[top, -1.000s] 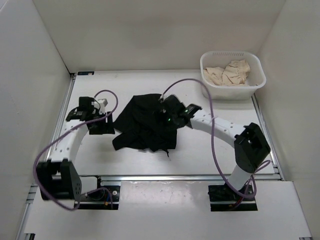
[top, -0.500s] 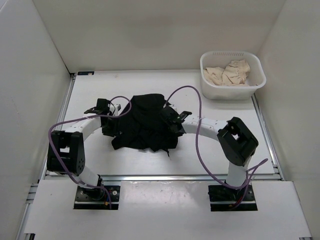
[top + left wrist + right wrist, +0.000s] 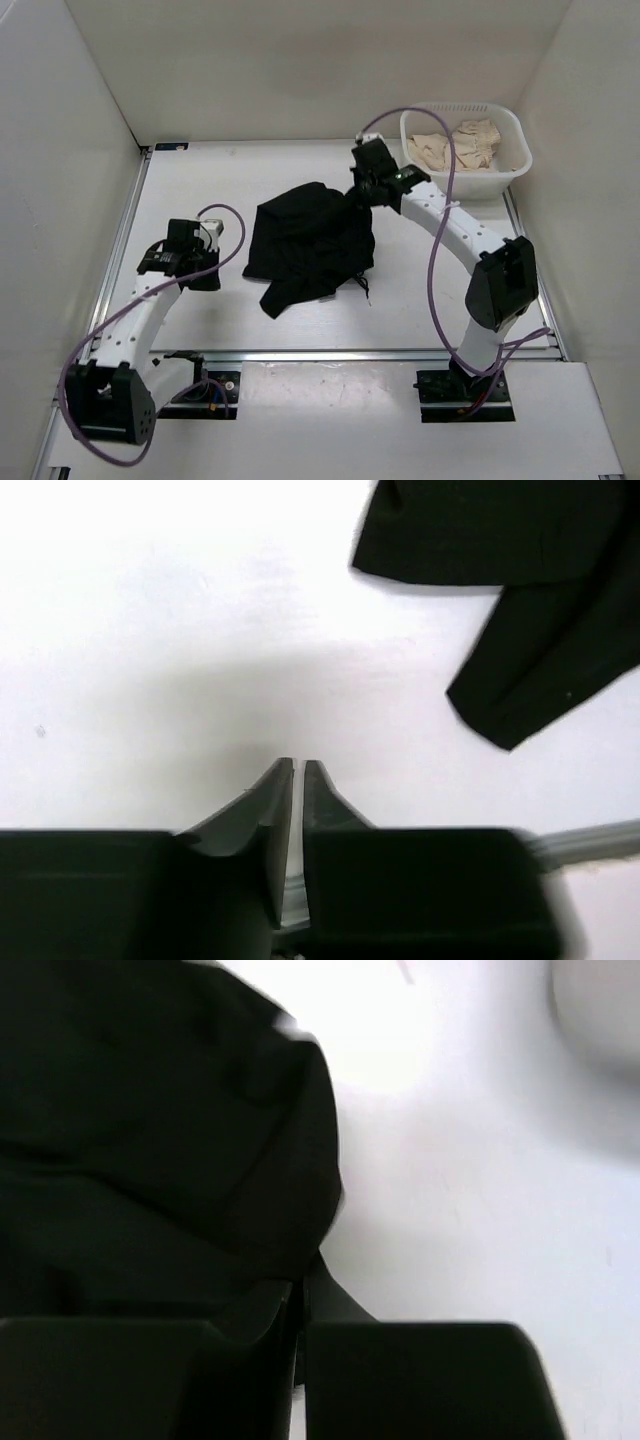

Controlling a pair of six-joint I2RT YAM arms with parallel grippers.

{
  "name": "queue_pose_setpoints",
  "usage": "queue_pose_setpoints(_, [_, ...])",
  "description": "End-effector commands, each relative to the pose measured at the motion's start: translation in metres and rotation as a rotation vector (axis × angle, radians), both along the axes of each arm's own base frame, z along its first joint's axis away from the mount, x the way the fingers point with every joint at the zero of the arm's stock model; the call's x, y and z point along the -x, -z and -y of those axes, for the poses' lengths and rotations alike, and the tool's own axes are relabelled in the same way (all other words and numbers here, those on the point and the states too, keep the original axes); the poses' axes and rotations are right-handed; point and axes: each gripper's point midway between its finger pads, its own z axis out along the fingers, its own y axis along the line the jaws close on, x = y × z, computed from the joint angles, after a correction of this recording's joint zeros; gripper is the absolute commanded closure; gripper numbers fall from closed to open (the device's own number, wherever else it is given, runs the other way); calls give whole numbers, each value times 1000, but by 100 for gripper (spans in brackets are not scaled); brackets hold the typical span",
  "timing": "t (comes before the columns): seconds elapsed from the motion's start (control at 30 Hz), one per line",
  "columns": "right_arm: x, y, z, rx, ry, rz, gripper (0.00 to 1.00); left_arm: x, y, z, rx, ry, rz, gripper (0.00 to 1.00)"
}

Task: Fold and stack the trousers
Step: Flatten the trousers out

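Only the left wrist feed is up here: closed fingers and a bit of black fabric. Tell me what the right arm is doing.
Observer: The right gripper is shut on the far right edge of the trousers.
Operator: Describe how the garment lies.
Observer: It is a crumpled, unfolded heap, with one leg end trailing toward the near side.
Operator: Report whatever else is out there.
Observer: A white basket sits at the far right, holding beige cloth.

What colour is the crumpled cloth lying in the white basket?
The cloth in the basket is plain beige, clearest in the top external view.
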Motion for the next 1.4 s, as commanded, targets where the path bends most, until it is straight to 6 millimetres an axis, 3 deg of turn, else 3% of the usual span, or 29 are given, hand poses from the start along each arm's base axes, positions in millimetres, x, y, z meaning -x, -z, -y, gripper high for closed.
queue_pose_setpoints(0.0, [-5,-75,-40,-106,-217,69,96,29,-7,3,-2,23,-54,75])
queue_pose_setpoints(0.03, [0,-79,-54,-133,-273,45,81,25,-12,3,-1,23,-39,58])
queue_pose_setpoints(0.07, [3,-81,-63,-167,-298,15,32,18,-11,4,-1,23,-42,42])
queue_pose_setpoints(0.13, [10,-74,-71,-204,-300,-53,15,-4,-23,16,43,54,-21,27])
queue_pose_setpoints(0.17, [13,-66,-71,-223,-268,-72,5,-14,-13,24,57,71,-81,17])
queue_pose_setpoints(0.23, [6,-66,-51,-248,-178,-22,1,-42,-24,39,118,101,-84,15])
queue_pose_setpoints(0.27, [14,-37,-38,-232,-131,-71,1,-51,-21,43,130,106,-106,15])
queue_pose_setpoints(0.3, [18,-41,-29,-276,-75,-64,1,-59,-3,48,134,116,-168,13])
queue_pose_setpoints(0.37, [14,-32,-10,-319,6,-50,1,-80,1,55,132,128,-173,13])
queue_pose_setpoints(0.4, [22,-5,0,-310,56,-107,1,-84,14,62,128,144,-209,12])
queue_pose_setpoints(0.43, [21,4,8,-322,83,-123,1,-89,15,67,137,157,-211,12])
queue_pose_setpoints(0.6, [36,63,4,-368,120,-280,2,-71,53,91,103,231,-318,12])
queue_pose_setpoints(0.7, [36,88,-6,-496,172,-321,5,-65,73,87,86,224,-365,24])
queue_pose_setpoints(0.73, [35,92,-9,-544,181,-337,7,-63,76,87,85,223,-376,43])
queue_pose_setpoints(0.83, [41,105,-37,-677,154,-454,27,-62,75,91,105,229,-380,86])
queue_pose_setpoints(0.87, [40,100,-41,-692,139,-456,27,-62,75,91,105,229,-380,86])
queue_pose_setpoints(0.93, [49,116,-35,-669,173,-533,51,-71,65,78,76,196,-331,86])
queue_pose_setpoints(0.97, [40,114,-23,-672,196,-519,80,-81,52,61,65,148,-281,86])
queue_pose_setpoints(1.0, [38,114,-15,-678,207,-525,93,-87,45,47,40,110,-250,86])
queue_pose_setpoints(1.03, [36,108,-7,-676,221,-521,100,-100,33,23,-26,46,-196,86])
queue_pose_setpoints(1.07, [29,92,1,-682,217,-489,100,-113,18,3,-52,-12,-141,86])
queue_pose_setpoints(1.1, [-3,63,17,-636,194,-364,100,-127,-6,-19,-72,-77,-64,86])
queue_pose_setpoints(1.13, [-1,47,27,-562,195,-366,100,-155,-45,-66,-109,-209,50,86])
queue_pose_setpoints(1.17, [-17,23,39,-503,183,-300,100,-165,-68,-90,-121,-270,102,86])
queue_pose_setpoints(1.2, [-32,-7,48,-444,160,-224,100,-174,-95,-113,-135,-327,160,86])
queue_pose_setpoints(1.23, [-65,-83,52,-403,85,-33,100,-173,-112,-145,-155,-407,168,86])
queue_pose_setpoints(1.27, [-63,-98,63,-313,108,-22,100,-188,-161,-164,-182,-453,278,86])
queue_pose_setpoints(1.33, [-71,-172,74,-262,94,154,100,-186,-191,-185,-224,-511,324,86])
queue_pose_setpoints(1.37, [-55,-190,92,-220,136,201,100,-174,-207,-199,-303,-575,348,86])
